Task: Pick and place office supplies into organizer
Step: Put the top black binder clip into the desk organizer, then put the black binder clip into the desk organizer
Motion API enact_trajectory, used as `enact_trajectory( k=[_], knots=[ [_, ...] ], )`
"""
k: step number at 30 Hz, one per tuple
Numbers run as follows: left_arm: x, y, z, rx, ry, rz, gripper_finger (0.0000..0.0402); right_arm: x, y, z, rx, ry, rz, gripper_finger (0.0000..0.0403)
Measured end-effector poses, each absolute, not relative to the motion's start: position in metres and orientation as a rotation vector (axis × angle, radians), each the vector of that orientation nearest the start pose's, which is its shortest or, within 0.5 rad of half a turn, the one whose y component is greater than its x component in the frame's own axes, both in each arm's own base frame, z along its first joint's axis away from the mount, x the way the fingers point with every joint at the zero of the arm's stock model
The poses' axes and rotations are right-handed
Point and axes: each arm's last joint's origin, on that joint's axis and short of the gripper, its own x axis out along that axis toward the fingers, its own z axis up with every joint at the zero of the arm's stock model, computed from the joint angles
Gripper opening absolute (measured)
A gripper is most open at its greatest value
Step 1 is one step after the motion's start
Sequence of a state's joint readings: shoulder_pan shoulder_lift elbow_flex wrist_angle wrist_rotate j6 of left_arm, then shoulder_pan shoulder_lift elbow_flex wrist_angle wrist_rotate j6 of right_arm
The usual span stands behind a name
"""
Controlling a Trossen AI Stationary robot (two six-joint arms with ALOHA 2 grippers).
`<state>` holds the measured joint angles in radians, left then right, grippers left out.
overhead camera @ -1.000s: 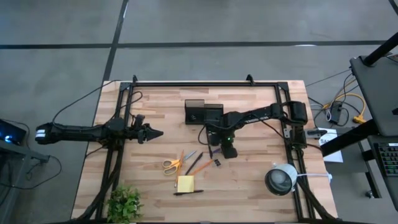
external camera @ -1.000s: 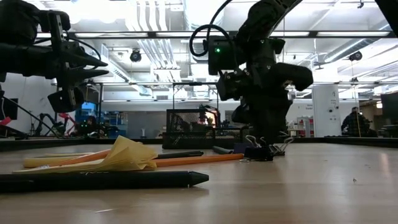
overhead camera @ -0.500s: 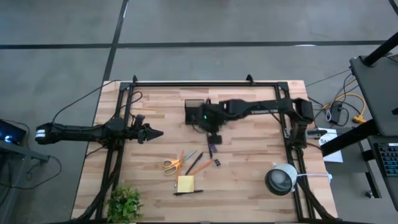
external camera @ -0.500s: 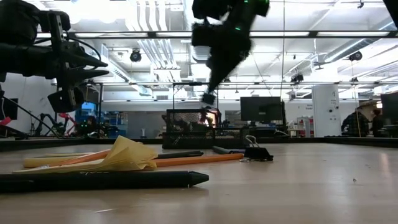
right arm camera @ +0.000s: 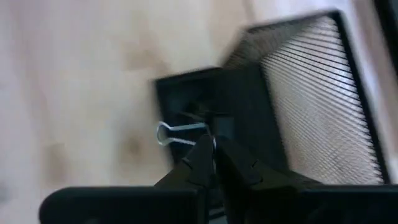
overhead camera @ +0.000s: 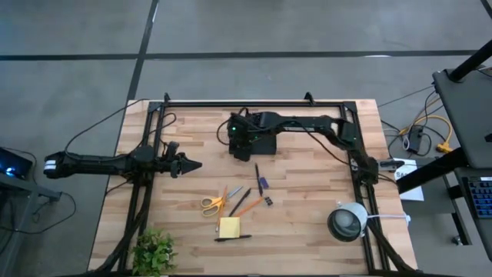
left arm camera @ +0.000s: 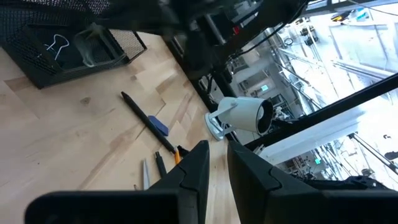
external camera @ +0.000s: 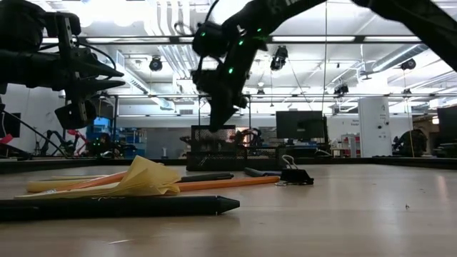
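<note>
My right gripper [overhead camera: 240,140] hangs over the black mesh organizer [overhead camera: 266,145] at the far middle of the table, fingers pointing down [external camera: 216,123] and shut on a small black clip [right arm camera: 186,132]. Another clip [left arm camera: 56,45] lies inside the organizer. Flat on the table near the middle are the yellow-handled scissors [overhead camera: 214,202], the yellow sticky-note pad [overhead camera: 229,227], black pens [overhead camera: 240,202], an orange pencil [overhead camera: 247,208], a blue block [overhead camera: 260,183] and one more clip [overhead camera: 269,201]. My left gripper [overhead camera: 197,165] waits above the table's left part with a narrow gap between its fingers [left arm camera: 217,152]. My right gripper pinches the black clip at its fingertips [right arm camera: 202,155], coming from above and pointing down. The clip's silver wire loop [right arm camera: 177,132] sticks out sideways beside the tips. The fingers hide the clip's body. The clip is lifted clear, over the organizer's open compartment [right arm camera: 186,106].
A round grey-white lamp [overhead camera: 347,221] stands at the near right corner and a green plant [overhead camera: 156,250] at the near left. The black frame rails [overhead camera: 254,103] run along the table's edges. Bare wood lies between the organizer and the loose items.
My right gripper has risen from the table beside the clips and swung toward the far edge and the left, ending over the organizer with one clip carried along. The other clip has stayed on the table. The left arm has kept still.
</note>
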<state>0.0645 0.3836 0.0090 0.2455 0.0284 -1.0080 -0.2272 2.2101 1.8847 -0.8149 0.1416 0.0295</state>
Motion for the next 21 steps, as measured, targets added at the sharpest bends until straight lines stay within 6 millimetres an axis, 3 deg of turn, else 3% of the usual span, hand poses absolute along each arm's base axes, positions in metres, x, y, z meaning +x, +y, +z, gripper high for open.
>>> enact_trajectory(
  k=[5,10,15,21],
  knots=[
    [0.121,0.007,0.156,-1.013,0.101,0.097,0.0043,0.465,-0.114,0.212,0.041,1.152,-0.398,0.0053],
    [0.121,0.007,0.156,-1.013,0.102,0.095,0.0043,0.461,-0.107,0.224,-0.006,1.212,-0.352,0.0108],
    [0.121,0.007,0.156,-1.011,0.102,0.095,0.0043,0.437,-0.074,0.249,-0.13,1.308,0.004,0.0146],
    [0.121,0.007,0.156,-1.01,0.105,0.097,0.0043,0.401,-0.038,0.236,-0.192,1.416,0.266,0.0159]
  ],
)
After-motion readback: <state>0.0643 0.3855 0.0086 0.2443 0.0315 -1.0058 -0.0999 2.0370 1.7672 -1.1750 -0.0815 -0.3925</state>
